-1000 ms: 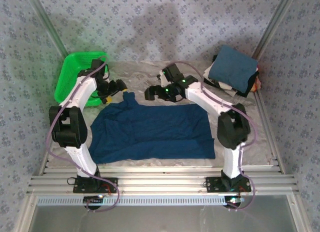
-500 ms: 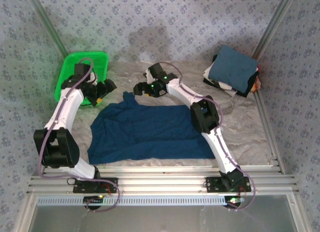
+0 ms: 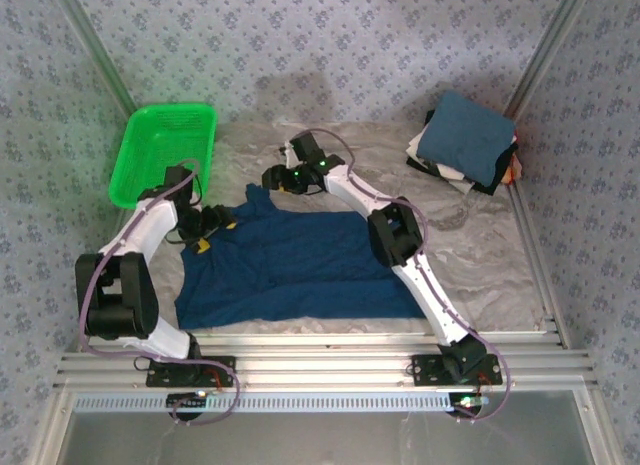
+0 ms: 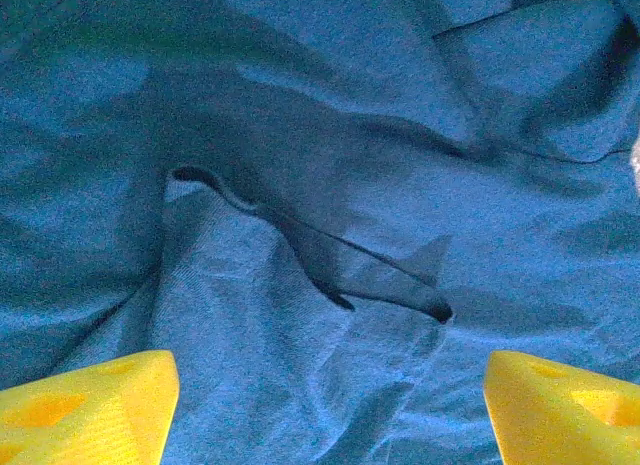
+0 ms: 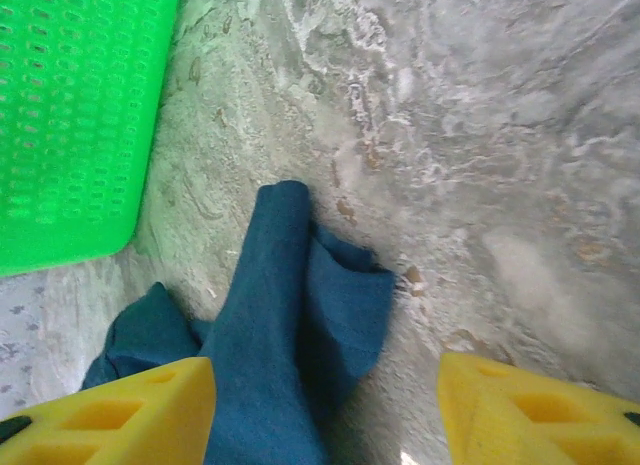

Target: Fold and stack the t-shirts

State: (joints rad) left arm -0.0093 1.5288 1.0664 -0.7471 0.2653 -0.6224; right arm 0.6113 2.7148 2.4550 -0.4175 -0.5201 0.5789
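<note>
A navy t-shirt (image 3: 300, 265) lies spread on the worktop's (image 3: 480, 255) near middle. Both arms reach its far edge, probably to lift it for a fold. The left arm (image 3: 140, 225) hangs its jaws, spread, over wrinkled cloth. The right arm's (image 3: 350, 190) jaws stand spread astride a bunched flap (image 5: 290, 305), pinching nothing. 1 stack of folded t-shirts (image 3: 465, 140) sits far right, a green basket (image 3: 165, 150) far left. The worktop is grey and marbled, with patterned walls (image 3: 350, 45) around.
</note>
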